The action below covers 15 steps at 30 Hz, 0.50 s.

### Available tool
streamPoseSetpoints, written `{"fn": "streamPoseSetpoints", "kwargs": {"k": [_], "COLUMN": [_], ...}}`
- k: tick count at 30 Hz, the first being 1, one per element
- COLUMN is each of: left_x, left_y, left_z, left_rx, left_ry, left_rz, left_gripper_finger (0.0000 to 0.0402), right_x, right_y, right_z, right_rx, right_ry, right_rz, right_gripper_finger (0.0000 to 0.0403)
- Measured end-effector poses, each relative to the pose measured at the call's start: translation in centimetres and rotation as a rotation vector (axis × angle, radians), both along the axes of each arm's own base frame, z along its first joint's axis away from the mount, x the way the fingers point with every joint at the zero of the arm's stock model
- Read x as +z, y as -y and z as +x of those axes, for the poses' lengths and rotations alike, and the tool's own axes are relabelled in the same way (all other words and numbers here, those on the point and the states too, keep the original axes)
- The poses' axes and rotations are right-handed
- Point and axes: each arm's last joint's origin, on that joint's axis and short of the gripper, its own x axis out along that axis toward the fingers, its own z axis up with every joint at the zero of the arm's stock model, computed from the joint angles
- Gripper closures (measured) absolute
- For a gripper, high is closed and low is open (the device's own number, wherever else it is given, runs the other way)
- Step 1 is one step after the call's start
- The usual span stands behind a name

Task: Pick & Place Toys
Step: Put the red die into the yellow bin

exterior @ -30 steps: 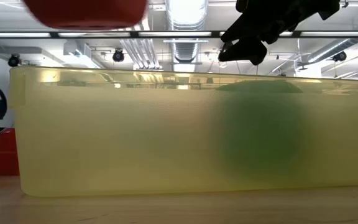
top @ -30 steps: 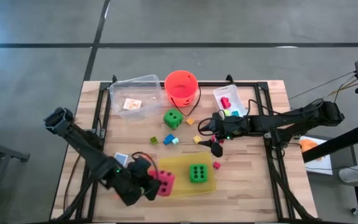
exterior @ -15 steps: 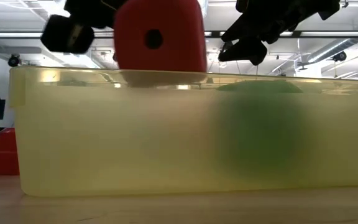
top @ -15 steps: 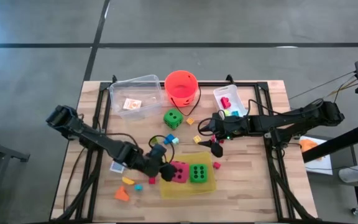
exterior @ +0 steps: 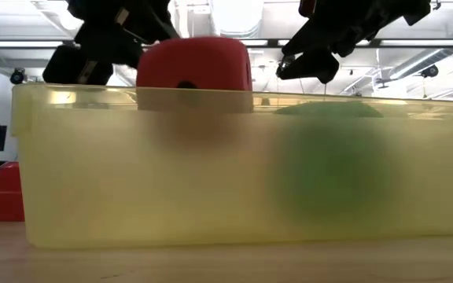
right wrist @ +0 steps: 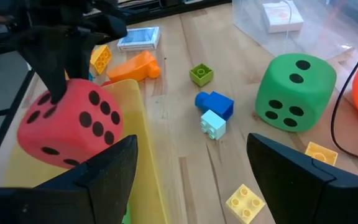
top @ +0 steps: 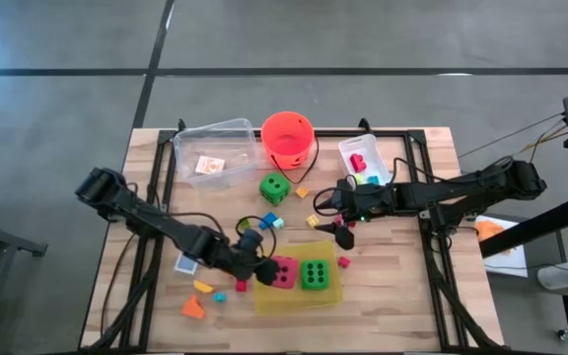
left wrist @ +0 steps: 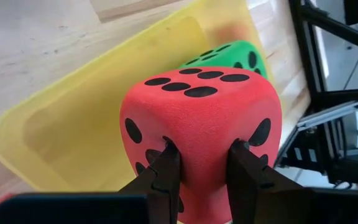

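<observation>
**Pink die held over the yellow tray**

Gripping the pink die (left wrist: 201, 118), the left claw (left wrist: 197, 163) has its two fingers pinched into the foam on one side, narrowed to a small gap. From above, the die (top: 284, 273) sits at the left end of the yellow tray (top: 294, 298), right beside the green die (top: 315, 274) already lying in it. At table height the pink die (exterior: 193, 64) pokes above the tray's near wall (exterior: 234, 173), its lower part sunk behind it.

Over on the other side, the right claw (top: 344, 226) hangs above the bare wood just past the tray, fingers spread wide with nothing between them. A second green die (top: 274, 188) rests near the orange bucket (top: 287, 136). Small bricks (right wrist: 215, 103) lie scattered around on the table (top: 402, 286).
</observation>
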Motion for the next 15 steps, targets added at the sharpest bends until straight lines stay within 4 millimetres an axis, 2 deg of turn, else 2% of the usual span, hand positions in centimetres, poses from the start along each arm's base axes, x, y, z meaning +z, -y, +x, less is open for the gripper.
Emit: {"fn": "streamPoseSetpoints", "kwargs": {"k": [4, 15], "left_x": [-0.50, -0.35], "left_y": [-0.14, -0.18], "left_z": [0.40, 0.74], "left_rx": [-0.010, -0.037], "left_ry": [-0.007, 0.024], "left_rz": [0.001, 0.009], "left_gripper_finger": [0.0328, 0.0328], "right_x": [0.00, 0.00], "right_y": [0.00, 0.00], "right_z": [0.00, 0.00], "right_rx": [0.001, 0.001], "right_ry": [0.000, 0.000], "right_rz": [-0.001, -0.003], "right_gripper_finger": [0.0106, 0.0106]}}
